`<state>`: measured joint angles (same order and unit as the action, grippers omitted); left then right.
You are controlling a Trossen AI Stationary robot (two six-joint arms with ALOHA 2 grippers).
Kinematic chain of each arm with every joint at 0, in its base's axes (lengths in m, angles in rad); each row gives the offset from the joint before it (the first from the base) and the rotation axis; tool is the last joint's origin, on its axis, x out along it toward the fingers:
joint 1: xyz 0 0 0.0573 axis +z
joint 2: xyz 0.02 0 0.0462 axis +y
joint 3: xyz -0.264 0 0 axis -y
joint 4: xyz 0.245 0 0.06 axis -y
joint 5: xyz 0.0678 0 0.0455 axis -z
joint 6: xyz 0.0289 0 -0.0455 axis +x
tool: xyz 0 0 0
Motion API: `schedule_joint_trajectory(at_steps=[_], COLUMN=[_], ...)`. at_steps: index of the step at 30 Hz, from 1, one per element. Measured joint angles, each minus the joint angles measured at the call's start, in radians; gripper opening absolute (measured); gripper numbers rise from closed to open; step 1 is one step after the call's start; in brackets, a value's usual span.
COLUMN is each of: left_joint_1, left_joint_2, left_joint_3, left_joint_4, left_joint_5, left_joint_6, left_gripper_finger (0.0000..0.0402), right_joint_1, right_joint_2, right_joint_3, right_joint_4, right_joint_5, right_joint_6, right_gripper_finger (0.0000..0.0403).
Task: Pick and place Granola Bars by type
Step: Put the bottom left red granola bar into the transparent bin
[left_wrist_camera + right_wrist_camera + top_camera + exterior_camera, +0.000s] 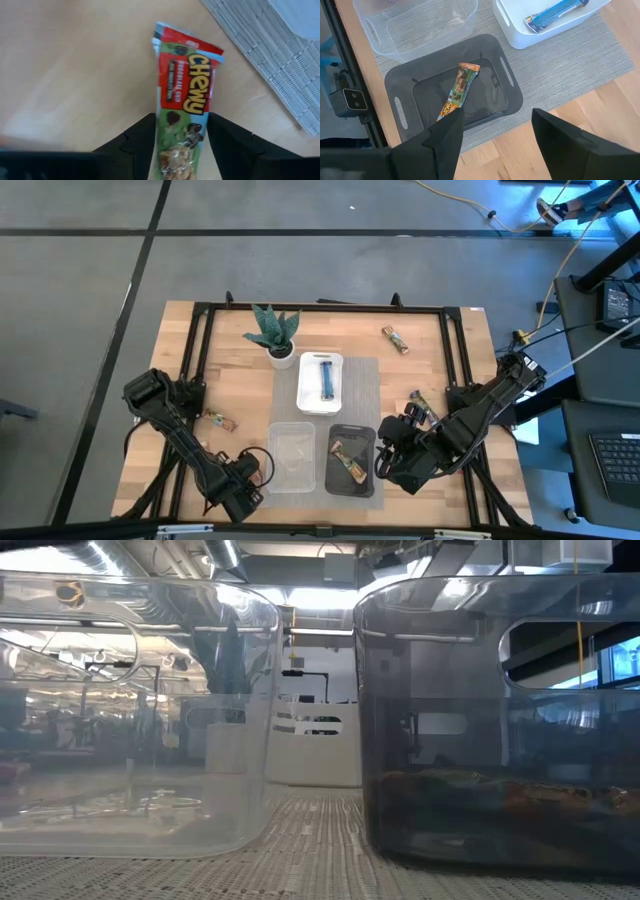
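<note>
My left gripper (pixel 258 468) stands over the wood just left of the clear tray (pixel 291 457) and is closing on a red-and-green Chewy bar (pixel 187 85). My right gripper (pixel 497 120) is open and hangs at the right edge of the black tray (pixel 400 85), touching nothing. A green-and-orange bar (pixel 460 87) lies flat in that tray. A blue bar (pixel 555 12) lies in the white tray (pixel 520 35). Loose bars lie on the wood at the left (pixel 218 420), by the right arm (pixel 418 405) and near the far right (pixel 395 338). My left gripper has the Chewy bar between its two fingers (pixel 142 135) at the green-printed end (pixel 177 140). The fingers are beside the bar's two long edges, and the red end (pixel 190 42) sticks out ahead of them. Whether the bar is clear of the table I cannot tell.
A potted plant (pixel 275 335) stands at the far end of the grey mat (pixel 365 395). A dark metal frame (pixel 200 330) runs around the tabletop. In the low view the clear tray (pixel 130 720) and the black tray (pixel 500 720) stand side by side with a narrow gap between.
</note>
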<state>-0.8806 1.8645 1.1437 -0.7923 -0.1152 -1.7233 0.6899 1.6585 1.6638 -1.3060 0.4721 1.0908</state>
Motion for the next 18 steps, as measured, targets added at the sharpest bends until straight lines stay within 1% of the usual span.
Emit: schedule_joint_trajectory(at_steps=[3,14,18], left_joint_1=[0.0,0.0,0.001], left_joint_2=[-0.006,-0.008,-0.023], left_joint_3=[-0.025,-0.026,-0.03], left_joint_4=[0.034,0.028,0.033], left_joint_5=[0.01,0.018,0.026], left_joint_6=[-0.013,-0.001,0.007], left_gripper_finger=[0.0156,0.0105,0.01], right_joint_1=[0.0,0.0,0.0], right_joint_2=[0.0,0.0,0.0], right_joint_3=[0.0,0.0,0.0], right_joint_4=[0.0,0.0,0.0], right_joint_5=[0.0,0.0,-0.001], right_joint_6=[0.0,-0.001,-0.001], right_gripper_finger=[0.0236,0.0236,0.0236])
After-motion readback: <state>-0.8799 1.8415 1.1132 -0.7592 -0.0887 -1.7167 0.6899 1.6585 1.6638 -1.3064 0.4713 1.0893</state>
